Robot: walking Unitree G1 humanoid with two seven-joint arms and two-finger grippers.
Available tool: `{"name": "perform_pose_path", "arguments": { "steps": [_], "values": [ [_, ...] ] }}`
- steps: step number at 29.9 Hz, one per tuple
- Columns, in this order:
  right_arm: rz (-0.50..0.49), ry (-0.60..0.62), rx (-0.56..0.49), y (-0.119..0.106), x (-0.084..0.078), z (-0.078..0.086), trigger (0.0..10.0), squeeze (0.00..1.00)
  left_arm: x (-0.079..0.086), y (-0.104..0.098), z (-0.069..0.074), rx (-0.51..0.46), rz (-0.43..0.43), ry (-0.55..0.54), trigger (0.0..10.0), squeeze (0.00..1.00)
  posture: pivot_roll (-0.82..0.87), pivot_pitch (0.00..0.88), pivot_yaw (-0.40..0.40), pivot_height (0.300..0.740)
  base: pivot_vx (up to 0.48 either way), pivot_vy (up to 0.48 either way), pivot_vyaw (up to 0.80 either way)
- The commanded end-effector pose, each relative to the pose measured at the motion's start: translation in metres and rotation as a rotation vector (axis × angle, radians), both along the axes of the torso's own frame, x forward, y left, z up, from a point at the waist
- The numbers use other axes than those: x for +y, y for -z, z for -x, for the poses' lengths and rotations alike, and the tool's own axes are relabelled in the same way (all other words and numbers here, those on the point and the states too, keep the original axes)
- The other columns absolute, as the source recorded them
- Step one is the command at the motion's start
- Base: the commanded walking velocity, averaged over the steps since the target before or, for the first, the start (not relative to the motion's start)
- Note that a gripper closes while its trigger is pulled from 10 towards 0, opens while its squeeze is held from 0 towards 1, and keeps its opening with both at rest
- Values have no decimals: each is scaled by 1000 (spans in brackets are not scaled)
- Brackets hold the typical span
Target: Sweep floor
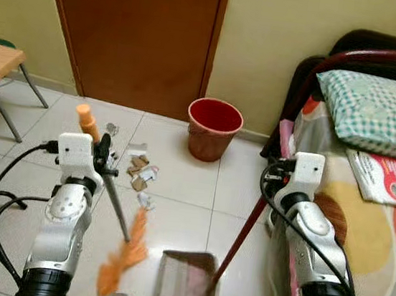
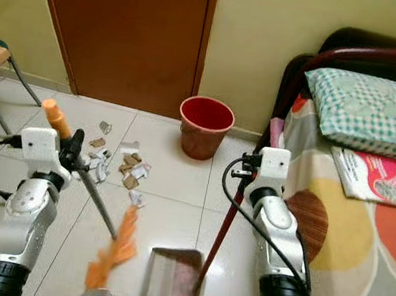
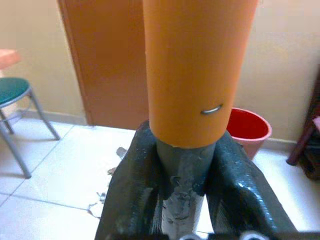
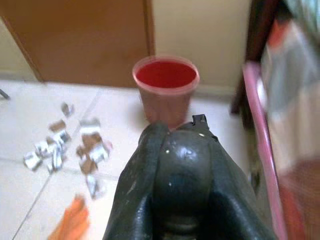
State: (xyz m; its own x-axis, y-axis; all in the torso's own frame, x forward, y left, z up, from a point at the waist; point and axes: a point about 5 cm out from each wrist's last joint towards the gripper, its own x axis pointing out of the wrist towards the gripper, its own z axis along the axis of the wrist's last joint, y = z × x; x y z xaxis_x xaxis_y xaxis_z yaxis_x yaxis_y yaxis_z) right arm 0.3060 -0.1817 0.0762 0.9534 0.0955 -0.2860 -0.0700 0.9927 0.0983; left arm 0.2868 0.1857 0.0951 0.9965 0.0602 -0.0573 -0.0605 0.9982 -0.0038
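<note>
Risk assessment: the left gripper is clamped on the grey metal shaft of the orange-capped hand broom, its two black fingers closed around the shaft just below the smooth orange plastic sleeve. The soft orange bristle head sits low, just beside the flat brown plastic dustpan, with its far tip right next to the nearest scraps of white and tan paper litter on the glossy pale floor tiles. The likely fault is a short stroke: bristles swung from this position would miss most of the litter, which lies between the broom and the round red plastic bucket. The scraps are light and flat; a fast stroke on slick tile would probably scatter them sideways rather than gather them. The right gripper is closed on the rounded dark top of the thin dark-red dustpan handle. The handle leans, so a small wrist error could tip the pan lip off the floor and let debris slide under. The handle stands just beside the patterned fabric-covered bed, so snagging on the bedding is possible.
</note>
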Motion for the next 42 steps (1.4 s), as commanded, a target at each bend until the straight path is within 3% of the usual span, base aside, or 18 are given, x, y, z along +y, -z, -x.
{"name": "perform_pose_path", "arguments": {
  "steps": [1,10,18,22,30,32,33,34,40,42],
  "values": [
    [-5,-27,57,3,2,-2,10000,0,-3,0,-3,8,4,9,10000,0,-2,0,-78,740,0,0,0],
    [46,-28,98,6,-6,4,10000,0,-5,-3,-5,1,9,17,10000,0,-10,0,-83,740,0,0,0],
    [48,-11,239,16,-27,37,10000,0,-7,-1,-5,8,11,19,10000,0,-24,0,-85,740,0,0,0],
    [47,-57,336,11,-33,70,10000,0,-8,-1,-5,13,13,20,10000,0,-33,0,-88,740,0,0,0],
    [53,-108,381,10,-37,81,10000,0,-9,0,-6,20,13,24,10000,0,-55,7,-92,740,0,0,0],
    [14,-41,294,1,-43,59,10000,0,-9,-1,-7,21,12,25,10000,0,-56,12,-89,740,0,0,0],
    [-29,9,168,-13,-42,33,10000,0,-9,-3,-7,19,10,24,10000,0,-46,19,-82,740,0,0,0],
    [-29,9,168,-13,-42,33,10000,0,-9,-3,-7,19,10,24,10000,0,-46,19,-82,740,0,0,0],
    [-2,17,-70,-60,-33,-12,10000,0,-4,-8,-7,8,-2,11,10000,0,-13,29,-78,740,0,0,0],
    [10,17,-102,-64,-30,-18,10000,0,-4,-8,-7,8,4,16,10000,0,-13,29,-78,740,0,0,0]
  ]
}}
